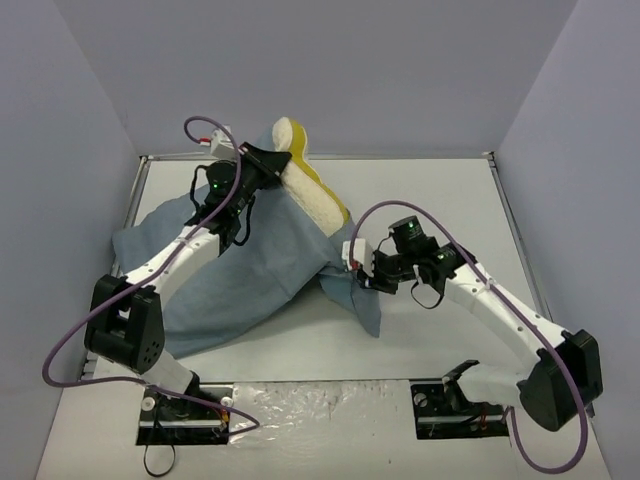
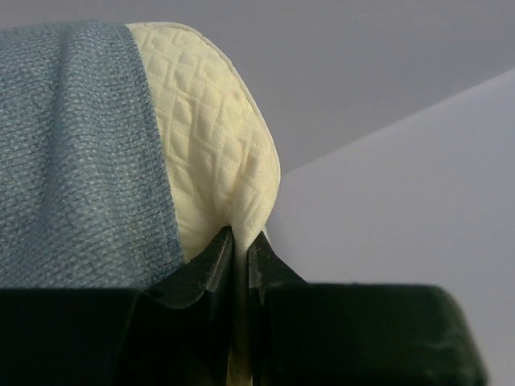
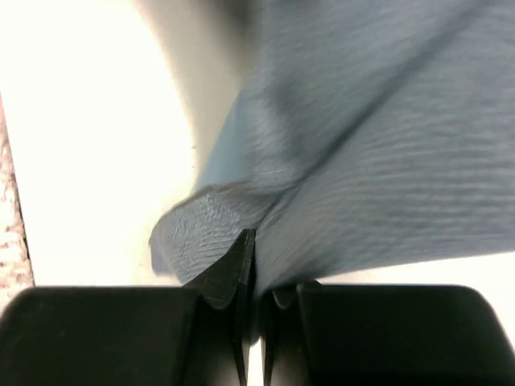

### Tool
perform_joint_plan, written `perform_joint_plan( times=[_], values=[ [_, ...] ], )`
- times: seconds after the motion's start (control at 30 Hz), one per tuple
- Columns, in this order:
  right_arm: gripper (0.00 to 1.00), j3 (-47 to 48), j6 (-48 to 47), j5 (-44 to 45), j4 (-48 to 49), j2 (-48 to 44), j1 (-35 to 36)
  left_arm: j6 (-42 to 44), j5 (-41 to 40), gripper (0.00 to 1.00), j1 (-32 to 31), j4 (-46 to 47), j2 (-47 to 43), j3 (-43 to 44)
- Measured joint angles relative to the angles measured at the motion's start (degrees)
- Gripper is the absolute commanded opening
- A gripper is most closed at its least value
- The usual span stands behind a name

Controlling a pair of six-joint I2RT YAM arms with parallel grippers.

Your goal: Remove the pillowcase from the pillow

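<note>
The cream quilted pillow [image 1: 305,180] with a mustard edge sticks up out of the blue-grey pillowcase [image 1: 250,280] at the back middle of the table. My left gripper [image 1: 285,160] is shut on the pillow's exposed corner, with the cream fabric [image 2: 213,153] pinched between the fingers [image 2: 211,261] and the case's hem [image 2: 80,161] beside it. My right gripper [image 1: 352,262] is shut on a fold of the pillowcase [image 3: 378,153] at its right corner, low over the table. No striped face shows.
The white table [image 1: 440,330] is walled by grey panels on three sides. The pillowcase spreads over the left half, under my left arm. The arm bases and cables sit at the near edge.
</note>
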Motion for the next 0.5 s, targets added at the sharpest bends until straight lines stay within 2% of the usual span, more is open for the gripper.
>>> perform_joint_plan(
  times=[0.13, 0.4, 0.47, 0.5],
  values=[
    [0.0, -3.1, -3.2, 2.2, 1.1, -2.0, 4.6, -8.6, 1.2, 0.02, 4.2, 1.2, 0.6, 2.2],
    [0.01, -4.8, -4.6, 13.1, 5.6, 2.6, 13.4, -21.2, 5.6, 0.02, 5.4, 5.0, 5.5, 3.9],
    [0.1, -5.3, -4.5, 15.5, 6.6, 5.2, 15.0, -24.0, 6.8, 0.02, 5.6, 6.5, 6.8, 3.9],
    [0.3, -5.6, -4.2, 16.5, 6.6, 6.3, 15.5, -24.9, 7.2, 0.02, 5.7, 7.1, 7.3, 3.9]
  ],
)
